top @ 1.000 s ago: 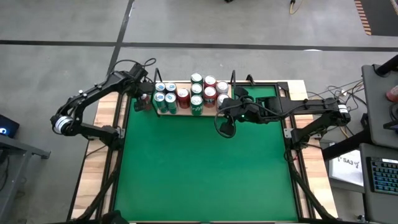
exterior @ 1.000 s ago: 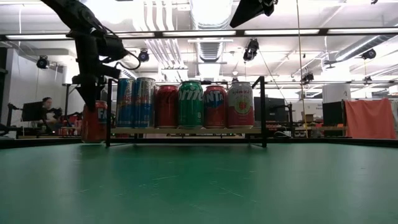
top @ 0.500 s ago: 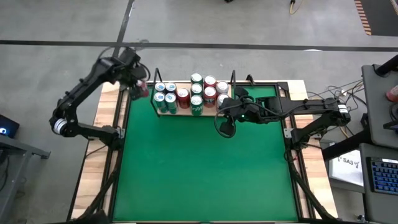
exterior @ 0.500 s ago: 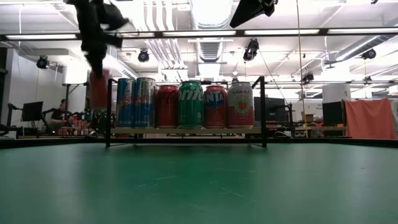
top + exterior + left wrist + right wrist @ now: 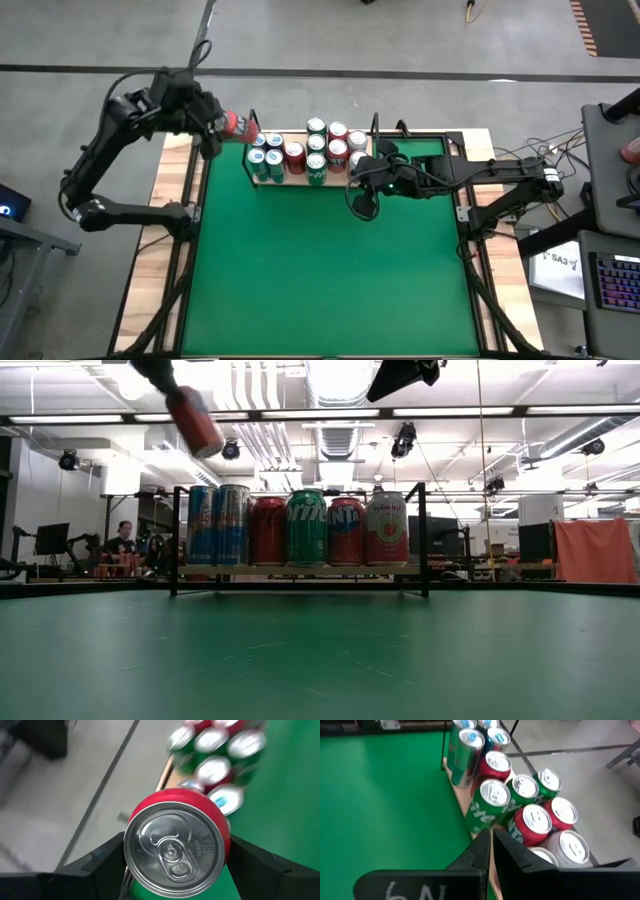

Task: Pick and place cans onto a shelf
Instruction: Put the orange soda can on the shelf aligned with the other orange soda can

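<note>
My left gripper grasps a red can — tilted, upper left of frame — just left of the shelf; my right gripper waits clenched.

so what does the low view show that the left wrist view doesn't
Only the low view: the red drink can is carried tilted, high above the light-wood shelf board, whose front row of upright cans shows its labels, with a person in the room behind. Only the left wrist view: the held can's silver top and pull tab, clamped between the left hand fingers. Both show the held can and the shelved cans.
</note>
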Action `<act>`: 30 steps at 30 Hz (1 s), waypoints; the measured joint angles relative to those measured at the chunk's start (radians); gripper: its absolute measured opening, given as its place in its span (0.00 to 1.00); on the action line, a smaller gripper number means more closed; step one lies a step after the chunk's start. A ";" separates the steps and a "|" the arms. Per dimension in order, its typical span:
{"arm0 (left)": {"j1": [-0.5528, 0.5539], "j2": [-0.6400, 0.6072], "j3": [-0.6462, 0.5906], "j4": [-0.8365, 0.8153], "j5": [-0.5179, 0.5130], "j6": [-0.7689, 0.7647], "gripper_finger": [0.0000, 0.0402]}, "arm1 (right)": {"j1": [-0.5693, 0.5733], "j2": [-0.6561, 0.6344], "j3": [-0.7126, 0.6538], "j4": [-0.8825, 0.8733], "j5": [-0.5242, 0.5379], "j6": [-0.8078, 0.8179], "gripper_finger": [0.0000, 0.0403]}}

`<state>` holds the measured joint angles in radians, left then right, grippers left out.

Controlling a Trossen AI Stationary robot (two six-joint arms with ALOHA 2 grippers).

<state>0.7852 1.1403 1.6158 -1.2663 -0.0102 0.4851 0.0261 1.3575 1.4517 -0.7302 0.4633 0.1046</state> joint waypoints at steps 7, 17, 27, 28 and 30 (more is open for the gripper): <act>-0.331 -0.040 -0.005 0.048 -0.008 -0.107 0.69 | 0.000 0.000 0.000 0.043 -0.118 -0.039 0.03; -0.842 0.048 -0.006 0.164 -0.139 -0.128 0.69 | 0.002 0.001 0.000 0.109 -0.359 -0.053 0.03; -1.015 0.211 -0.008 0.203 -0.266 -0.128 0.69 | 0.046 0.027 0.000 0.131 -0.393 0.006 0.31; -1.016 0.227 -0.008 0.216 -0.268 -0.128 0.69 | 0.054 0.042 0.000 0.136 -0.393 0.007 0.36; -1.016 0.257 -0.008 0.253 -0.270 -0.128 0.69 | 0.070 0.065 0.000 0.147 -0.393 0.007 0.47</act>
<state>-0.2306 1.3978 1.6077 -1.0136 -0.2802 0.3568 0.0959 1.4224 1.4517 -0.5828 0.0704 0.1112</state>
